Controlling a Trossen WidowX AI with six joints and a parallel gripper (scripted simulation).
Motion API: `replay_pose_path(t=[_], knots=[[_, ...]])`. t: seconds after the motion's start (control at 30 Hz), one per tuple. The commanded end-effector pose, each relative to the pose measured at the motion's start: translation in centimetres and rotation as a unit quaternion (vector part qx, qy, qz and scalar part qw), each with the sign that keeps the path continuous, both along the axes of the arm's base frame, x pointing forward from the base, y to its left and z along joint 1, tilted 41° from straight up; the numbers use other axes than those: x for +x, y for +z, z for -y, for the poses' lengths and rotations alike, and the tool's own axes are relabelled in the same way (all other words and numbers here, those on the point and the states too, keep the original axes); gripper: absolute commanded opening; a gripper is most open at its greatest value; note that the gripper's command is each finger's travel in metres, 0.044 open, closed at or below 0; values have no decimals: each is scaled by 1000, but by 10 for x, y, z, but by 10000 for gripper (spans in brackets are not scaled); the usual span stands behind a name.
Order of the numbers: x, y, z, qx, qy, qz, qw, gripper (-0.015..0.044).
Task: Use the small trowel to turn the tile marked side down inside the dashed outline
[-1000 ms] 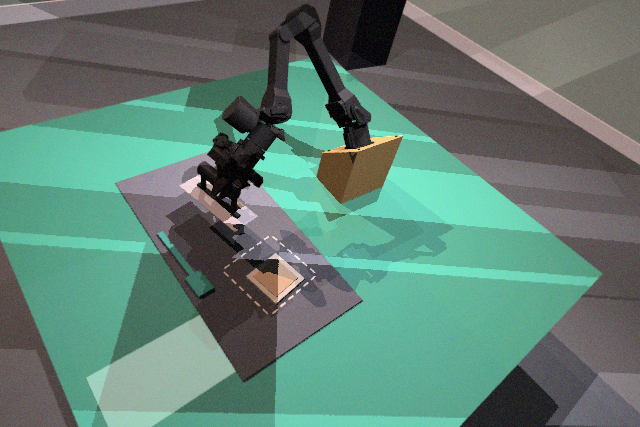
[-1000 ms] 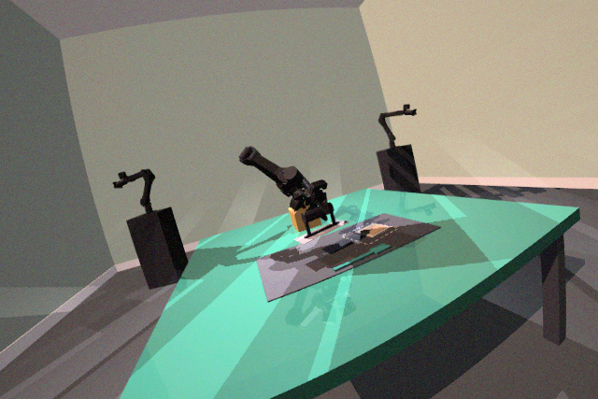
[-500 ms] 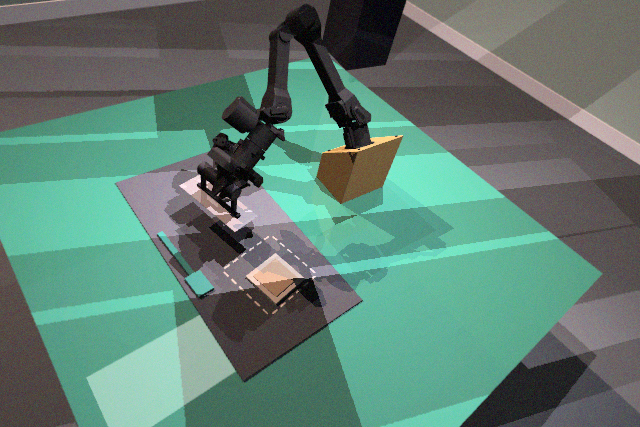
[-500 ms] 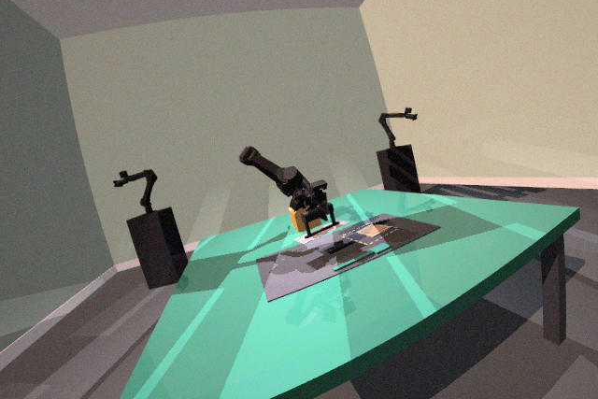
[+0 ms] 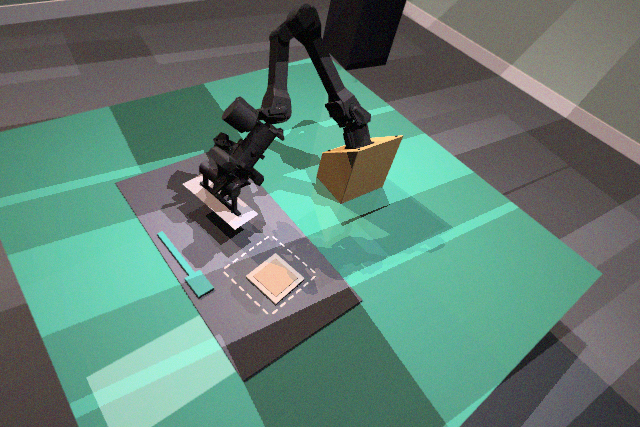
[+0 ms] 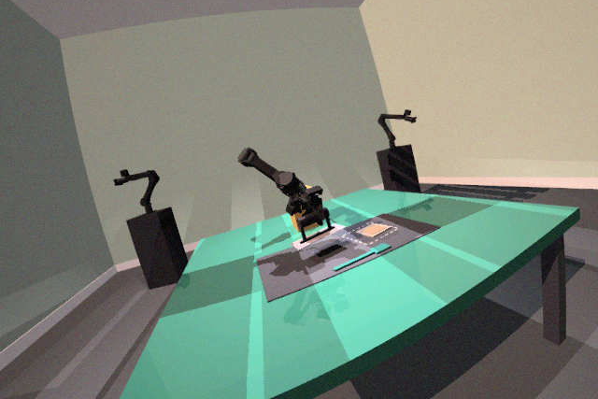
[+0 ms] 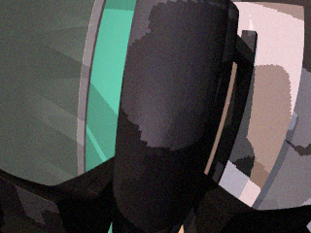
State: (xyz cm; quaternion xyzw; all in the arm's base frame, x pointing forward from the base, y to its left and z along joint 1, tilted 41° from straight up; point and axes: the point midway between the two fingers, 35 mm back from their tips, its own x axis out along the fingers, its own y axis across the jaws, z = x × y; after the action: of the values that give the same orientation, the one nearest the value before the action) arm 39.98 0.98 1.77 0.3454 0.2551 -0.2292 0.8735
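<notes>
My gripper [image 5: 223,177] [image 6: 314,219] [image 7: 155,161] is shut on the dark handle of the trowel, which has a flat pale rectangular blade [image 5: 243,220] [image 6: 316,238] [image 7: 277,39]. The blade is held above the mat [image 5: 227,313] [image 6: 279,283], with a shadow below it. The tile [image 5: 276,277] [image 6: 375,230], a peach square with a pale border, lies flat inside the dashed outline [image 5: 271,312]. Whether the peach face is the marked side I cannot tell. The blade is apart from the tile. The fingertips are mostly hidden behind the handle.
A teal flat tool [image 5: 199,283] [image 6: 381,248] with a long thin handle lies along the mat's edge, beside the outline. An orange block [image 5: 369,169] stands around the arm's base on the teal table [image 5: 465,267]. Dark pedestals [image 6: 157,247] [image 6: 400,167] stand beyond the table.
</notes>
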Motion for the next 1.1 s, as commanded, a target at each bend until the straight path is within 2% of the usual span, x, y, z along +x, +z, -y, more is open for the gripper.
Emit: replay_pose_path(t=[0.0,0.77,1.07], knots=[[-1,16,16,6,-8,25,1000,0],[-57,57,120,6,-91,107,990,0],[-62,59,125,4,-96,113,989,0]])
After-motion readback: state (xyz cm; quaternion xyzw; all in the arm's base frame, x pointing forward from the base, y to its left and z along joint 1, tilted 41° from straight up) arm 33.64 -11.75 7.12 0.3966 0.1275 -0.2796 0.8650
